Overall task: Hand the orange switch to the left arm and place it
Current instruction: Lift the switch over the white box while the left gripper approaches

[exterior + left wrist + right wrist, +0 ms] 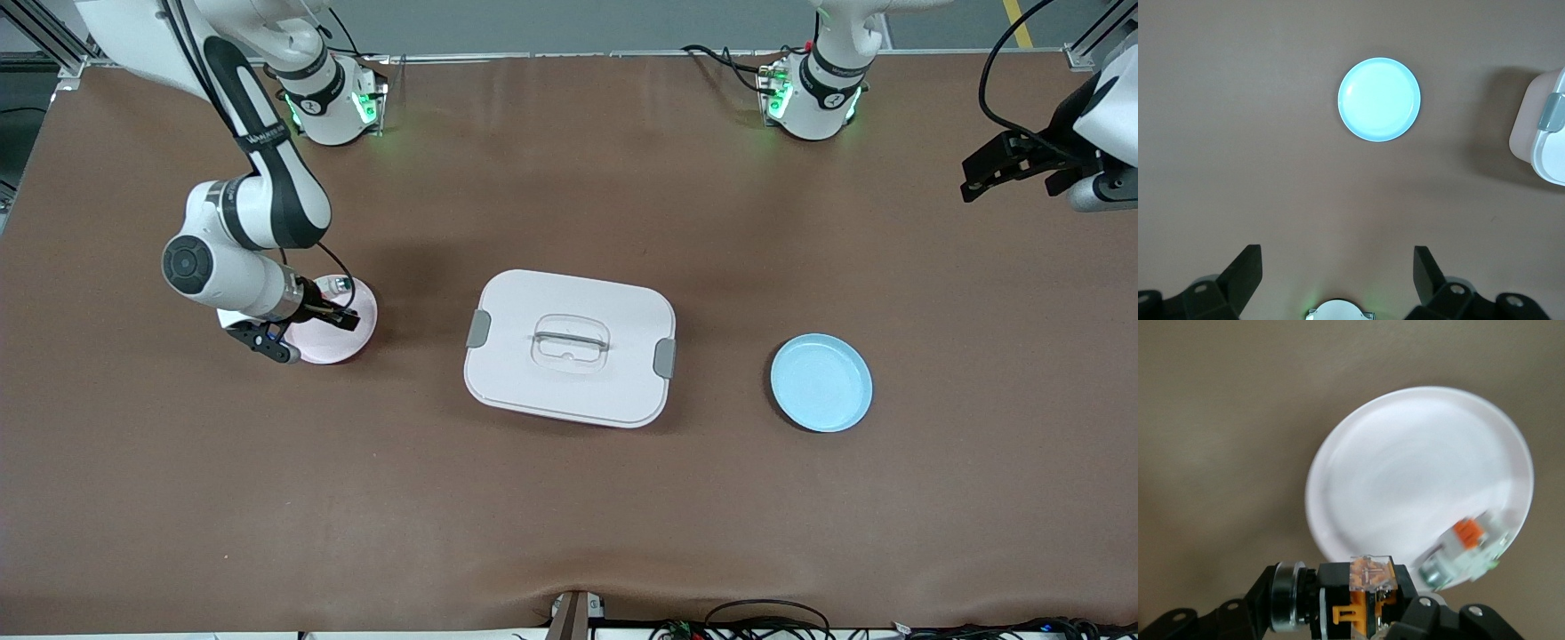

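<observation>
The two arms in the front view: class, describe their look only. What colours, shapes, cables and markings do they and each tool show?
Both arms are white, rounded and jointed. The right arm has broad black bands, one carrying small white lettering, a round black joint cap and black cable. Each base glows green. The right tool and left tool are black with two flat fingers; looping black cable runs to the left one.

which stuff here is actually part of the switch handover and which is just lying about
In the job:
- orange switch, gripped by the right end effector above the pink plate
- left end effector, open, waiting
- box, to avoid

Lying about:
- whitish part on the pink plate
- blue plate, bare
</observation>
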